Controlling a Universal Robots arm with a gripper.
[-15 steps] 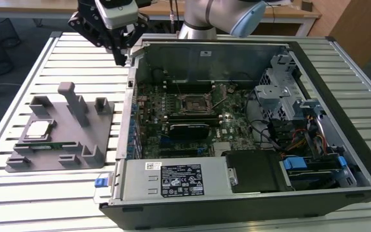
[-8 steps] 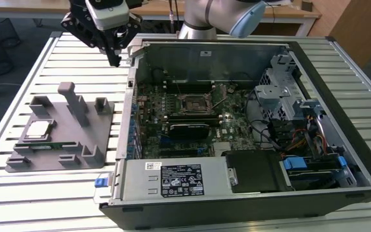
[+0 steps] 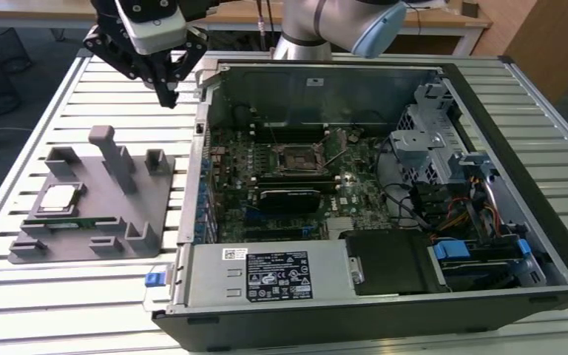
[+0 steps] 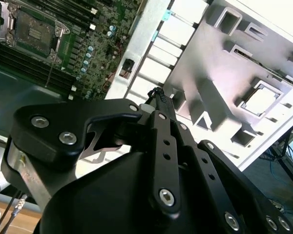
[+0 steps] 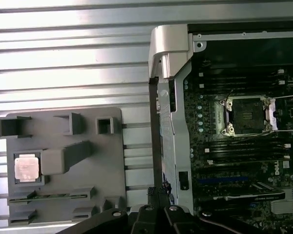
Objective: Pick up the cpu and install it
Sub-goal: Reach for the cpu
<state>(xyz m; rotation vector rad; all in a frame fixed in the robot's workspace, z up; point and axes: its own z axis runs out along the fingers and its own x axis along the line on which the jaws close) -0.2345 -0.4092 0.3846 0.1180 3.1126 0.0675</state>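
My hand (image 3: 169,97) hangs over the slatted worktop (image 3: 77,303), just outside the side wall of the open computer case (image 3: 383,322) and past the far edge of the grey holder (image 3: 38,250). Its fingers look pressed together on nothing, though the tips show small. The cpu (image 3: 59,197) lies flat in a square pocket of the holder, well apart from my hand. The socket (image 3: 297,157) sits mid-board, walled in by the case.

Silver cpu (image 5: 27,167), grey fixture (image 5: 105,170)
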